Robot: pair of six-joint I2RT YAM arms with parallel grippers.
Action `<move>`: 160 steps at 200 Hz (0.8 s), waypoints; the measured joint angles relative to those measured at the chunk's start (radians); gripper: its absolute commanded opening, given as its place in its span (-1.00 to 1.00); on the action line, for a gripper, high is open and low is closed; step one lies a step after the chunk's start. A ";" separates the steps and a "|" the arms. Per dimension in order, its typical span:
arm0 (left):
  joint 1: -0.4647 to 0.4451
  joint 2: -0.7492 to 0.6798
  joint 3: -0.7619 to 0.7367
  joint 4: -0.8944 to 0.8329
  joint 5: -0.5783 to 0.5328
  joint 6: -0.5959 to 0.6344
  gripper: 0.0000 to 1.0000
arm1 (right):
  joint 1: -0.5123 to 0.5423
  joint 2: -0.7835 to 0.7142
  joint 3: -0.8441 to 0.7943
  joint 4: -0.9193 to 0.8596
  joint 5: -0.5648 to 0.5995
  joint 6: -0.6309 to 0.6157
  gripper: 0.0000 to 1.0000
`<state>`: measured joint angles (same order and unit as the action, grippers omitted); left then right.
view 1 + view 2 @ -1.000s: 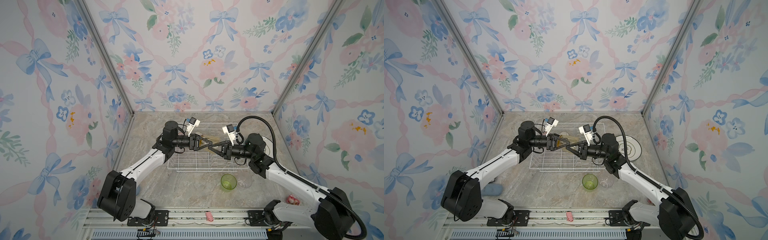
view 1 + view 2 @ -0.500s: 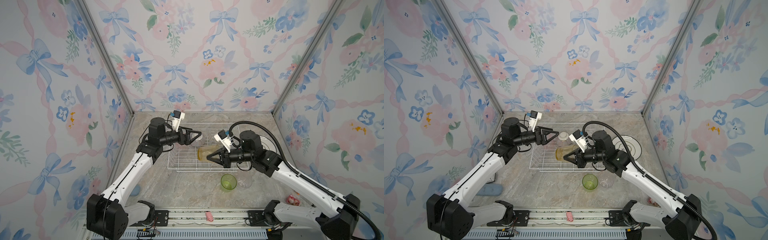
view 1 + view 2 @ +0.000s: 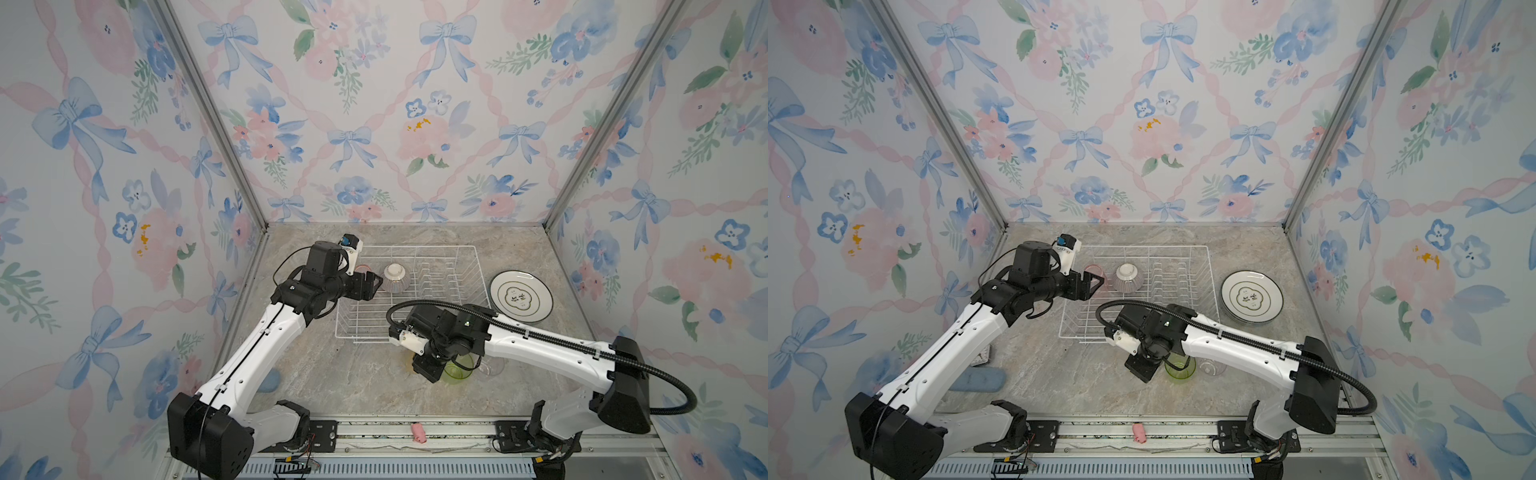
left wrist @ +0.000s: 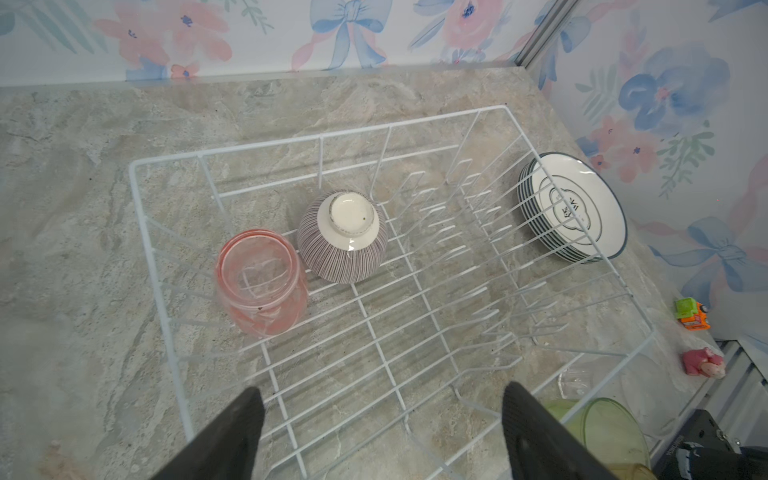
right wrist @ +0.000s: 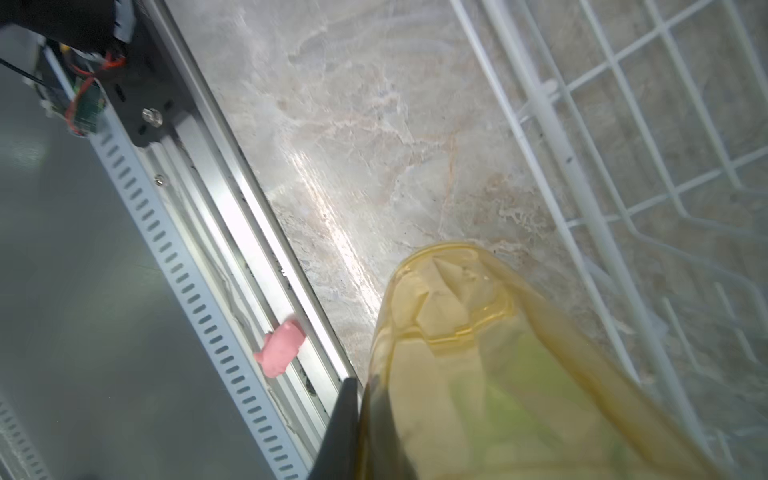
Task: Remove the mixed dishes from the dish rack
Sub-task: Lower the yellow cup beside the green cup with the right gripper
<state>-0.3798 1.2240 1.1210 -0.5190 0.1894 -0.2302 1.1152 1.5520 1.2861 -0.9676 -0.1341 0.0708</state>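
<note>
Viewed from above, the white wire dish rack (image 3: 419, 247) sits mid-table with two dishes left in it. A pink tumbler (image 4: 262, 282) stands on end in the rack's 10 o'clock corner. Just beside it, at its 3 o'clock, a striped bowl (image 3: 394, 277) is turned foot-up.

The left gripper (image 4: 382, 392) hovers over the rack's 9 o'clock side, near the pink tumbler, its jaws spread wide and holding nothing.

Outside the rack's near edge, at about 6 o'clock, the right gripper (image 5: 361, 386) is clamped tight across the rim wall of a yellow tumbler (image 5: 478, 353). Whether the tumbler's base touches the marble-look table (image 3: 353, 374) cannot be told.

A green tumbler (image 3: 457, 372) stands on the table just beside the right gripper, at its 3 o'clock, with a clear tumbler (image 3: 490, 365) next along the same way. A stack of dark-rimmed plates (image 3: 520, 296) rests on the table just beside the rack, at its 3 o'clock
</note>
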 measured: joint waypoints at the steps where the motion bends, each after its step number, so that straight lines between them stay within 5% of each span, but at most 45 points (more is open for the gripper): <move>1: 0.000 0.002 0.000 -0.002 -0.002 0.000 0.73 | 0.001 0.005 0.001 -0.003 0.005 -0.001 -1.00; 135: 0.000 0.127 0.005 -0.030 -0.104 0.037 0.78 | 0.039 0.270 0.075 -0.066 0.125 -0.041 -1.00; 160: 0.000 0.150 0.019 -0.029 -0.104 0.040 0.79 | 0.039 0.272 0.075 -0.066 0.125 -0.046 -0.77</move>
<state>-0.3794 1.3735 1.1397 -0.5484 0.0856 -0.1898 1.1542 1.8240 1.3613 -1.0340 -0.0093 0.0246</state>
